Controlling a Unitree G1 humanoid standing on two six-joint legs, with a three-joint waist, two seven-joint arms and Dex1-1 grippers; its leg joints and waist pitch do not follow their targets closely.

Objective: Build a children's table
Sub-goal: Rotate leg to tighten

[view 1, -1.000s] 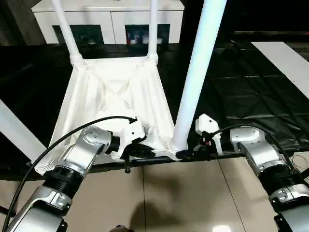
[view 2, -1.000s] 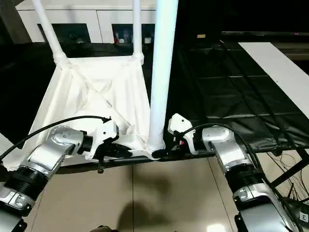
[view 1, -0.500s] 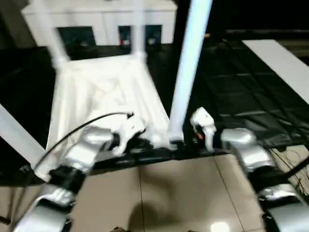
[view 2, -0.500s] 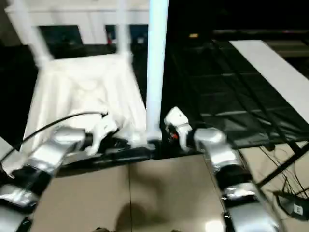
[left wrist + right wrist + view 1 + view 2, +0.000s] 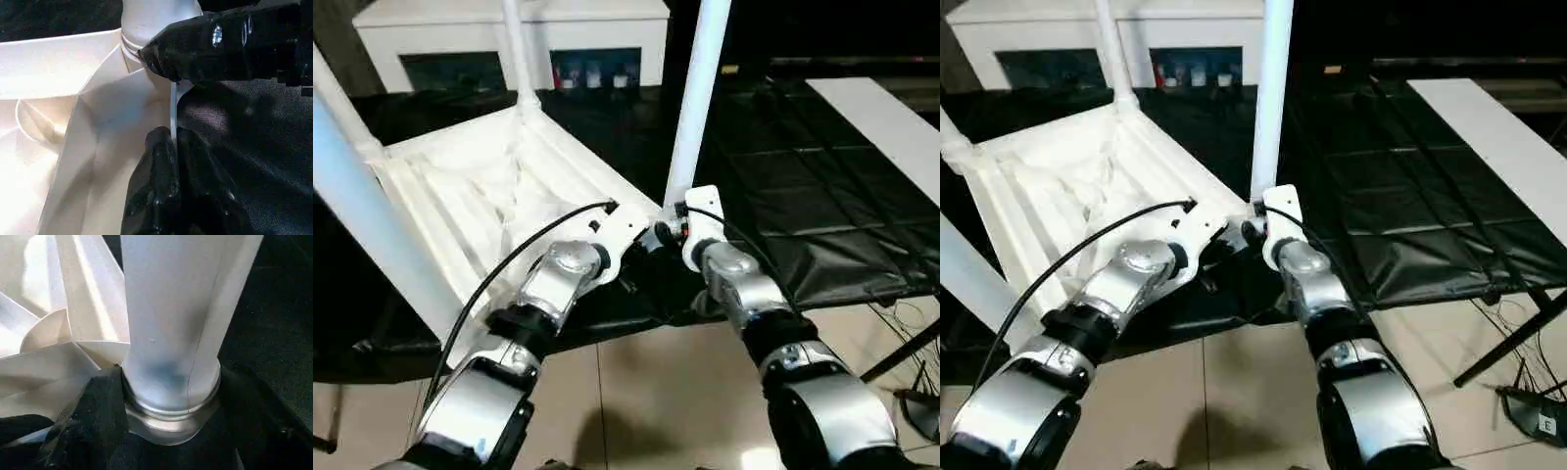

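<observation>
The children's table top [image 5: 480, 186] lies upside down on the black-covered table, ribbed underside up. White legs stand in its corner sockets: one at the near right corner [image 5: 697, 98], one at the far corner [image 5: 514, 49], and one looming large at the left [image 5: 372, 225]. My left gripper [image 5: 172, 134] is shut on the thin rim of the top right beside the near right socket. My right gripper [image 5: 168, 423] is closed around the base of the near right leg [image 5: 171, 318] where it enters its socket. Both grippers meet at that corner [image 5: 658, 233].
A white cabinet [image 5: 509, 29] with glass doors stands behind the black-covered table [image 5: 803, 196]. A white panel [image 5: 891, 127] lies on it at the right. Tiled floor [image 5: 646, 392] runs below the front edge, with a black strut and cables [image 5: 911, 362] at the lower right.
Both arms have stretched forward, carrying the near right corner further onto the black table, and the top has turned. The view swung and blurred meanwhile. Both grips are unchanged.
</observation>
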